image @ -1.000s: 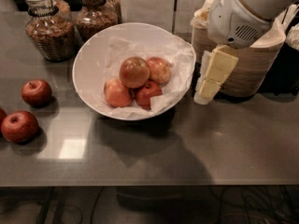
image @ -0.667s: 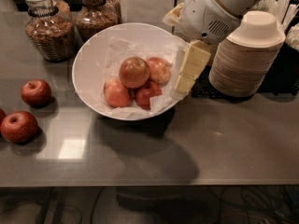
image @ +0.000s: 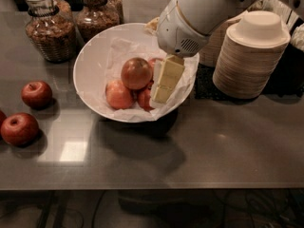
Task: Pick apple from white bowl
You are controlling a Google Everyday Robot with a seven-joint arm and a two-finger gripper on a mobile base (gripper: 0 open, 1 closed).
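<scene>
The white bowl (image: 90, 68), wide and lined with crinkled white paper, sits at the back middle of the counter. The apple (image: 136, 73), large, red-brown with a glossy highlight, rests on top of smaller orange-pink apples (image: 118, 94) in the bowl. My gripper (image: 163, 87) hangs from the white arm over the bowl's right half, its cream fingers (image: 166, 80) pointing down just right of the apple and covering part of the apples behind. The gripper holds nothing that I can see.
Two dark red apples (image: 36, 94) (image: 19, 128) lie on the counter at the left. Two glass jars (image: 50, 25) (image: 98, 11) stand behind the bowl. A stack of beige disposable bowls (image: 249, 56) stands at the right. The counter's front edge runs along the bottom.
The arm has swung left from beside the stacked bowls to over the white bowl, and the gripper now hangs next to the apple. The apples have not moved.
</scene>
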